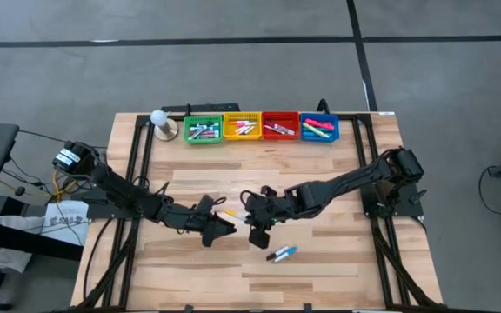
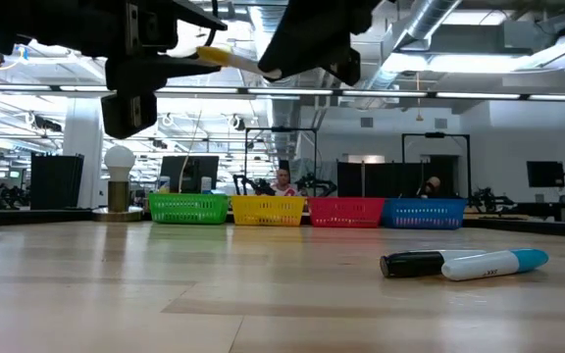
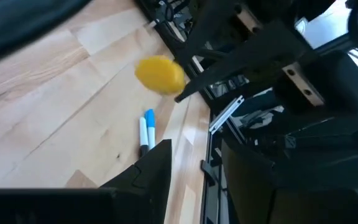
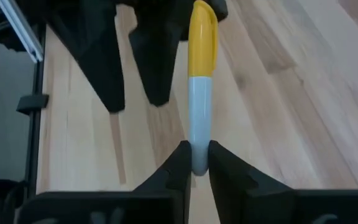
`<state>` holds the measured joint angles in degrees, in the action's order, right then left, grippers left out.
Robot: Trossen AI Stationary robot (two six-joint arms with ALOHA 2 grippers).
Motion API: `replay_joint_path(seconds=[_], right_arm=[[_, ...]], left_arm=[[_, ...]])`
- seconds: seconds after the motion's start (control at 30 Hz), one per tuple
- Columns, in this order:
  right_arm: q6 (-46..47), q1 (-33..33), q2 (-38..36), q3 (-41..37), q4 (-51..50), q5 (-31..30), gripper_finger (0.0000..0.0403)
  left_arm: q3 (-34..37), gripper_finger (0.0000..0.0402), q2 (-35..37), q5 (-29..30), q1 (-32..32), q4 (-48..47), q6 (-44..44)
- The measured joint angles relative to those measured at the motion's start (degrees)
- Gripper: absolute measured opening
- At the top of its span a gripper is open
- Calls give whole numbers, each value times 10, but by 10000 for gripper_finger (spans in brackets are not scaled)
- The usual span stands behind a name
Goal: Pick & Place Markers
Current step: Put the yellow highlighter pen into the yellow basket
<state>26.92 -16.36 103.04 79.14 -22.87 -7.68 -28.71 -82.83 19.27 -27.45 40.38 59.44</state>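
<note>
Closest to the lens, the right gripper has its dark fingers pinched on the white barrel of a yellow-capped marker, held up over the middle of the table. The left gripper sits right at the cap end with its fingers spread, not gripping it as far as I can tell, so it looks like a hand-off. Most markers already lie in the green bin, yellow bin, red bin and blue bin, little mesh plastic baskets. Still left on the pale plank table: a smooth blue-capped marker and a black-capped one, side by side
</note>
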Motion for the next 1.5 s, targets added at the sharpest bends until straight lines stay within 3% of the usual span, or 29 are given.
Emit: replay_joint_path(seconds=[0.27,0.5,0.87,1.07,1.3,1.5], right_arm=[[1,-1,0,12,0,2,14],[1,0,0,12,0,-1,38],[-4,0,0,12,2,-1,25],[-4,2,0,12,9,0,42],[-17,3,0,12,10,2,25],[-17,3,0,12,10,1,36]], left_arm=[[0,140,0,5,24,3,0],[0,140,0,49,36,13,-7],[0,139,0,74,35,16,-7],[-1,107,0,78,34,19,-7],[-2,48,0,76,34,29,-8],[-2,59,0,76,34,29,-21]])
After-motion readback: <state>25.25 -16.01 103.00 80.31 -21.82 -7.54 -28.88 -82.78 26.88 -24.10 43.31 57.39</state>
